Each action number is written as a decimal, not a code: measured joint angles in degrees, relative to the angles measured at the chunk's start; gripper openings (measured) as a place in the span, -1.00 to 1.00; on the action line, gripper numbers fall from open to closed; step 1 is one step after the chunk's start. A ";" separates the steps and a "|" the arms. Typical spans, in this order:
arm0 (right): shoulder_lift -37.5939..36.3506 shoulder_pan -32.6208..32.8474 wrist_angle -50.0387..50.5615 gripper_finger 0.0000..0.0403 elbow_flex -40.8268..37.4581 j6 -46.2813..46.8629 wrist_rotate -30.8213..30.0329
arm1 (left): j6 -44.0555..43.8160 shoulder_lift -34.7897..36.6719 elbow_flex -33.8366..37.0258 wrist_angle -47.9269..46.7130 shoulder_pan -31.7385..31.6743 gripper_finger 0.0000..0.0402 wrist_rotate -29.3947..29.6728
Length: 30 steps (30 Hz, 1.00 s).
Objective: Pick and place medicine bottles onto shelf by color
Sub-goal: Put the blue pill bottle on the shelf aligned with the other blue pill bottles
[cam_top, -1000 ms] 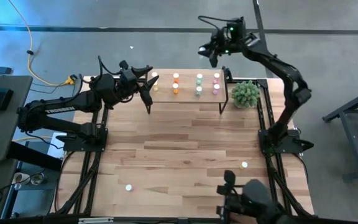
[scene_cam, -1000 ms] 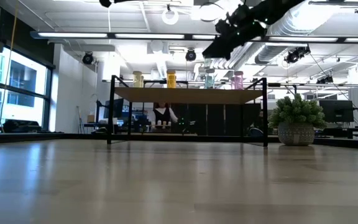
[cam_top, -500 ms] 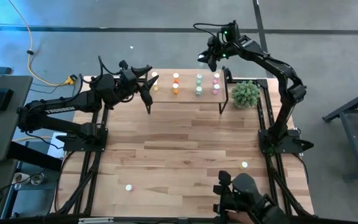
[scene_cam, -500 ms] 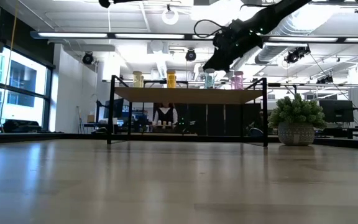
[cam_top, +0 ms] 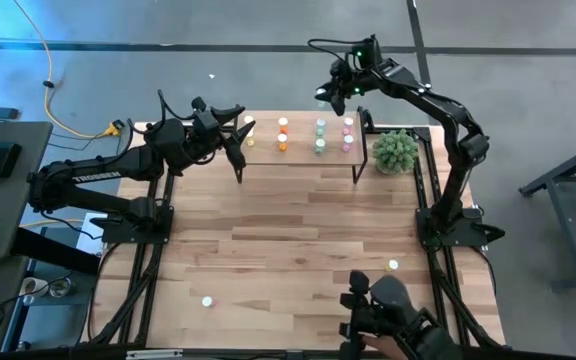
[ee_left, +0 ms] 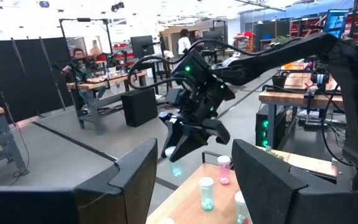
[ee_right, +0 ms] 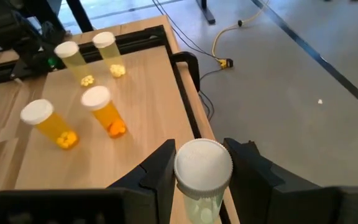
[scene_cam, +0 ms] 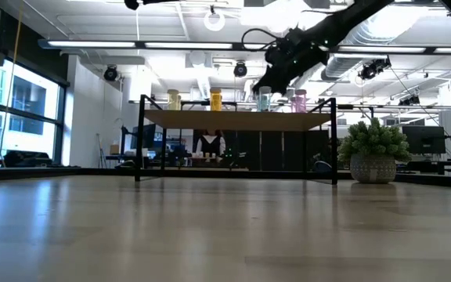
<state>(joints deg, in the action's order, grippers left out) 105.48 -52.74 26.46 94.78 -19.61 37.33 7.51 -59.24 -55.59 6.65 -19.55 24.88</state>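
The shelf [cam_top: 300, 150] stands at the table's far side with medicine bottles upright on it in colour pairs: yellow [ee_right: 73, 58], orange [ee_right: 102, 108], green [cam_top: 320, 136] and pink [cam_top: 348, 134]. My right gripper [cam_top: 334, 92] hovers just beyond the shelf's far edge, shut on a green medicine bottle [ee_left: 174, 162]. At the shelf's left end, my left gripper [cam_top: 238, 135] stays level and open, holding nothing. My right gripper pinches the green bottle's white cap [ee_right: 202, 163] between its two fingers [ee_left: 185, 142]. They come slanting down from the right. The bottle hangs below them, cap up, with its green body [ee_left: 176, 169] lifted clear of the shelf.
A green plant ball [cam_top: 395, 150] in a pot sits right of the shelf. Two loose white-capped bottles [cam_top: 393, 265] [cam_top: 206, 300] lie on the near half of the wooden table. A dark shape [cam_top: 393, 312] shows at the near edge.
My right gripper, still shut on the green bottle, has sunk toward the shelf and drifted a little toward the table's left. The dark shape at the near edge has shifted slightly left.
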 joint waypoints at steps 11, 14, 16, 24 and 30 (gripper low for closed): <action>1.68 -1.27 -1.42 -0.42 0.00 1.14 0.68 | 0.02 0.00 0.00 0.01 0.00 -0.03 -0.01; 1.68 -1.20 -1.22 -0.42 0.00 0.07 0.84 | 0.17 0.00 0.00 0.01 0.00 -0.03 -0.02; 1.69 -1.21 -1.05 -0.42 0.00 -0.38 0.87 | 0.15 0.00 0.00 0.01 0.00 -0.03 -0.01; 3.03 -0.48 1.98 -0.42 0.00 -1.01 3.39 | 0.04 0.00 0.00 0.02 0.00 -0.03 -0.02; 3.03 1.10 4.77 -0.42 0.00 -3.84 3.19 | 0.15 0.00 0.00 0.01 0.00 -0.03 0.24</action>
<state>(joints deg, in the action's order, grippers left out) 108.51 -51.64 31.22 94.78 -23.45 40.53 7.66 -59.24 -55.59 6.66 -19.55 25.12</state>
